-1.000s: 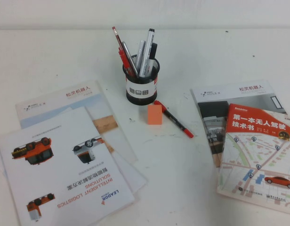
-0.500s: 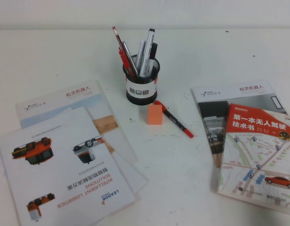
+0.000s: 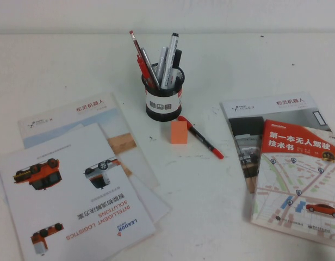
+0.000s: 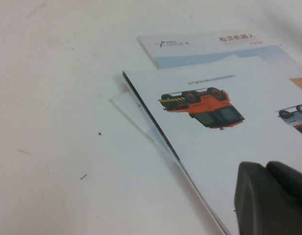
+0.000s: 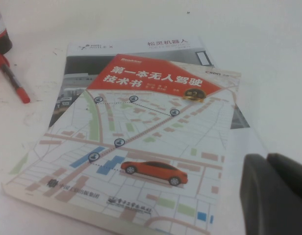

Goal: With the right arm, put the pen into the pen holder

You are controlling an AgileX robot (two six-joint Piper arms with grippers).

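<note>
Inside holder [image 3: 163, 100], pen [image 3: 170, 54] unmoved; L claw [image 4: 266, 196] over brochures [image 4: 224, 147], R claw [image 5: 268, 196] over book [image 5: 141, 147].

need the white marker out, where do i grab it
Probably grip the white marker by its upper barrel from above: it stands tilted in the pen holder, top clear of the rim. Left gripper over the brochures, right gripper over the book.

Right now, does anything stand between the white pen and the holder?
Nothing visible does: the pen already stands inside the holder, among other pens. The right pincer is over the map book, and the left pincer is over the brochures.
</note>
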